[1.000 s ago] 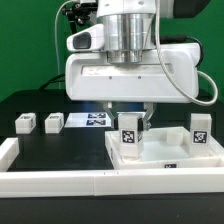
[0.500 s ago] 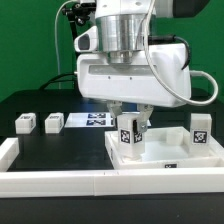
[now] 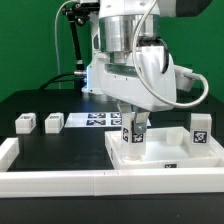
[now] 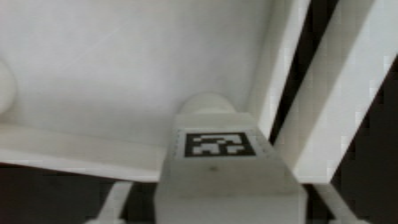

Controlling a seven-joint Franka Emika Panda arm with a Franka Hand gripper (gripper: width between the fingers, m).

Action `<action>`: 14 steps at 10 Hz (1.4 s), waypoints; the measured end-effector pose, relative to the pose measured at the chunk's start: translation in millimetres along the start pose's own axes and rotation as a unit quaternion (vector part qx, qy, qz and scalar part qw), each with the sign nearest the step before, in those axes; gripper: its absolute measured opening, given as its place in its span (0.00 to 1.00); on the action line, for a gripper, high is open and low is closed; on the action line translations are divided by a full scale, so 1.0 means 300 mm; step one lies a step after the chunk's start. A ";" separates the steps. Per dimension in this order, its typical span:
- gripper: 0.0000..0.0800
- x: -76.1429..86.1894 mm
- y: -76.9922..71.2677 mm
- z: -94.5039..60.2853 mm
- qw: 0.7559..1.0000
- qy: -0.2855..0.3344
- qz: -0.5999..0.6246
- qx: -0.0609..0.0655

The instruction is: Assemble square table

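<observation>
Arm [image 3: 125, 50] fills upper centre of the exterior frame, reaching down over the black bench [image 3: 60, 145]. Square tabletop [image 3: 165, 152], a white tray with raised rim, sits lower right, with a tag on its front edge. Long white border rail [image 3: 60, 182] runs along the bottom and up the left edge. Marker board [image 3: 97, 120] lies flat mid-frame, behind the arm.

Pincer [image 3: 133, 125] is right over the tabletop's front left corner, pinching an upright tagged leg block [image 3: 130, 136] whose base is at the tabletop's inner surface; can't tell if it is seated. Wrist view: same leg block [image 4: 217, 143] centred, tag facing the camera, white tabletop [image 4: 125, 70] beyond it.

Second leg block [image 3: 200, 128] stands at the tabletop's front right corner. Two loose leg blocks [image 3: 23, 122] [image 3: 53, 122] sit on the bench at mid-left, well apart from the pincer.
</observation>
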State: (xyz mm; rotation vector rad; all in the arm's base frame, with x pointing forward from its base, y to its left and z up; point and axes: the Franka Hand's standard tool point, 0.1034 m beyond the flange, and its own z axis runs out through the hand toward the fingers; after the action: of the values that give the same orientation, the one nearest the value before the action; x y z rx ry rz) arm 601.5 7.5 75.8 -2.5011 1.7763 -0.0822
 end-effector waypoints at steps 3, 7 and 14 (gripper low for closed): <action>0.67 0.002 0.002 0.000 0.999 -0.001 -0.050 -0.002; 0.81 -0.008 -0.003 -0.001 0.977 -0.002 -0.214 -0.003; 0.81 -0.009 -0.024 -0.015 0.861 0.011 -0.509 -0.018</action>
State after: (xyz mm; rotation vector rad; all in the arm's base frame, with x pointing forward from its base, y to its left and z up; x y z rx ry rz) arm 607.2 12.3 80.9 -3.1337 0.2661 -0.1271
